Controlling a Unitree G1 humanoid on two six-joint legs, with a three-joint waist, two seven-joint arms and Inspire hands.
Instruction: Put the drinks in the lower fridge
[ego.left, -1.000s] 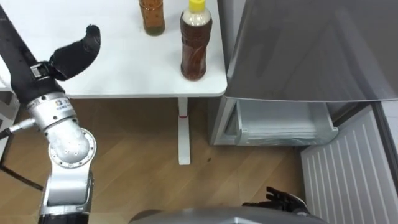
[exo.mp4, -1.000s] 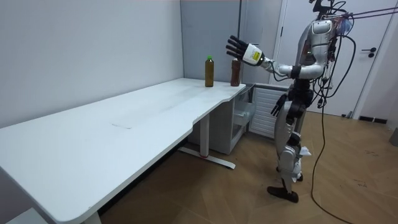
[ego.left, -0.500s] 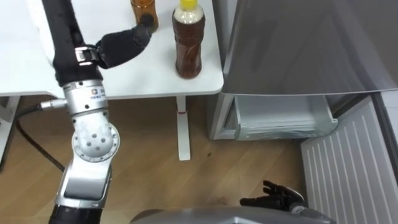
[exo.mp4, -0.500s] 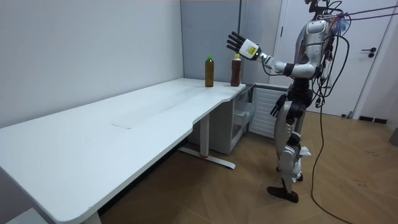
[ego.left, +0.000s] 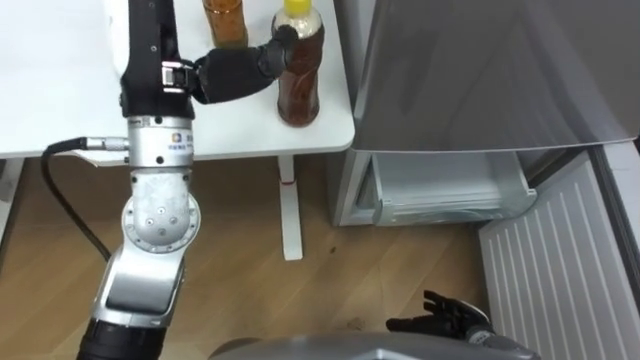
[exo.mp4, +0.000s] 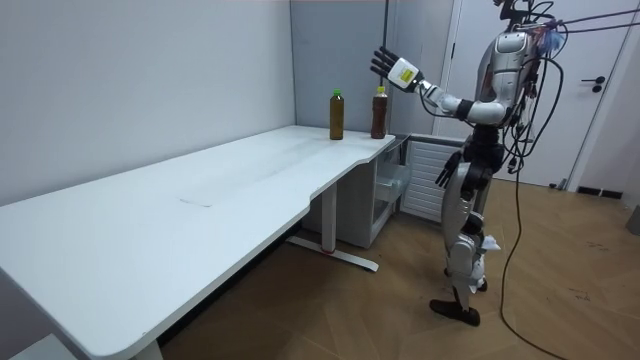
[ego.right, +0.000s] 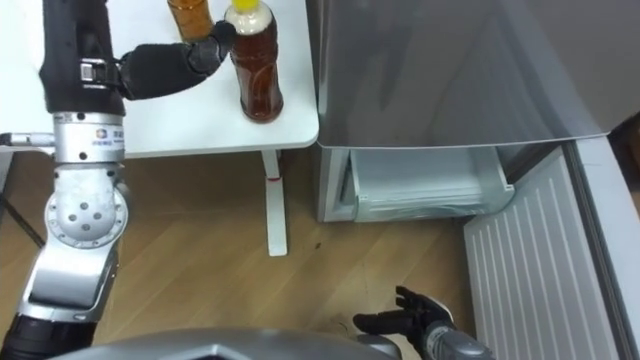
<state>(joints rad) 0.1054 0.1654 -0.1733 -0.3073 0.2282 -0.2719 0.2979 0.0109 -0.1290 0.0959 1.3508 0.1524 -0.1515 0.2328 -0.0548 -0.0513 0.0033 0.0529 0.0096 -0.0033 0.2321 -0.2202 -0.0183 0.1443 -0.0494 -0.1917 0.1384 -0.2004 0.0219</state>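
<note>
Standing at the corner of the bench (ego.left: 60, 100) beside the fridge (ego.left: 480, 70), the robot is judged to be at the first step: taking hold of a drink. The fridge's lower door (ego.left: 560, 270) hangs open, exposing a pale drawer (ego.left: 450, 195).

Both drinks stand upright on the bench near its fridge-side edge. The yellow-capped bottle (ego.left: 300, 75) is nearer the corner, and the second bottle (ego.left: 225, 15) is just beside it, farther in.

The left hand (ego.left: 235, 72) is held out tilted upward, fingers straight, grasping nothing. Its tips lie higher than the yellow-capped bottle's cap. The right hand (ego.left: 445, 320) hangs low, fingers relaxed and empty.

The next move calls for setting the palm against the bottle's body and curling the fingers round it. A nudge could tip so tall a bottle off the edge.
</note>
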